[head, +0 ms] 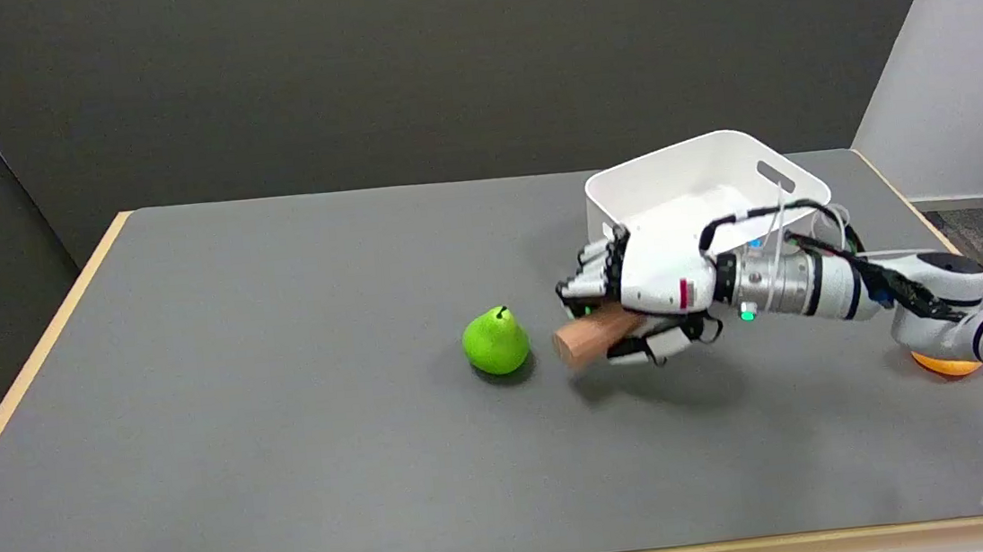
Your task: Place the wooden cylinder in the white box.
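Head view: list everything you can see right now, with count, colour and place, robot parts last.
table: one, grey top with a pale wood edge, fills the view.
white box: one, white, far right of the table, behind the hand.
pear: one, green, mid-table, left of the cylinder and apart from it.
wooden cylinder: one, brown, held in the hand, tilted, one end sticking out to the left.
orange thing: one, mostly hidden under the arm at the right edge.
right hand: one, black and white, grips the cylinder.
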Robot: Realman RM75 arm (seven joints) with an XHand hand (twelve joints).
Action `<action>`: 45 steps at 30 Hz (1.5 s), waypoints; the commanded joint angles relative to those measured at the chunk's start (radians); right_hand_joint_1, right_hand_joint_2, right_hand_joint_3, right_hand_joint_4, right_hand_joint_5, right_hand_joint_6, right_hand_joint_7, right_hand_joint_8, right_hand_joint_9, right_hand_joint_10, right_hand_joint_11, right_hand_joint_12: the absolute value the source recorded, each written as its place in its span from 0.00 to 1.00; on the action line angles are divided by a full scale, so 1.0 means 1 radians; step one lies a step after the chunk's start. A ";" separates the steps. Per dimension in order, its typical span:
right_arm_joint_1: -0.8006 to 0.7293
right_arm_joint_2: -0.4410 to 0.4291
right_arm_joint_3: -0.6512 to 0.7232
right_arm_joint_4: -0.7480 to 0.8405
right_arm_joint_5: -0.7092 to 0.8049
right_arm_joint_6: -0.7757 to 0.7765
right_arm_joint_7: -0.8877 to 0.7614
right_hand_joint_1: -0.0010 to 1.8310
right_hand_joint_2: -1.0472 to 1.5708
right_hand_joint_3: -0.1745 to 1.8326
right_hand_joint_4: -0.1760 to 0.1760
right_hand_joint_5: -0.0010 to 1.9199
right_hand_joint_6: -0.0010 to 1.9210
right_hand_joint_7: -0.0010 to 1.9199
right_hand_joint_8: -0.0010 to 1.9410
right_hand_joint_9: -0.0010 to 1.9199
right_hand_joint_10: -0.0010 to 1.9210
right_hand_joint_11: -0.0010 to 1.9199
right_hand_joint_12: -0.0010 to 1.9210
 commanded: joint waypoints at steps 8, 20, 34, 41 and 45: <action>0.009 0.006 0.316 0.241 0.083 -0.285 0.026 0.66 0.79 0.31 0.12 0.33 0.75 0.47 0.72 0.45 0.74 0.35 1.00; 0.114 0.006 0.305 -0.041 0.083 -0.584 0.027 0.65 0.79 0.31 0.18 0.33 0.76 0.46 0.72 0.45 0.75 0.35 1.00; -0.045 0.010 0.351 -0.108 0.171 -0.729 0.072 0.65 0.79 0.32 0.19 0.34 0.76 0.46 0.72 0.46 0.76 0.35 1.00; -0.142 0.003 0.358 -0.008 0.210 -0.729 0.068 0.65 0.79 0.32 0.20 0.34 0.76 0.47 0.72 0.46 0.76 0.36 1.00; -0.174 0.001 0.360 0.057 0.210 -0.729 0.065 0.65 0.78 0.33 0.19 0.34 0.76 0.47 0.71 0.46 0.76 0.37 1.00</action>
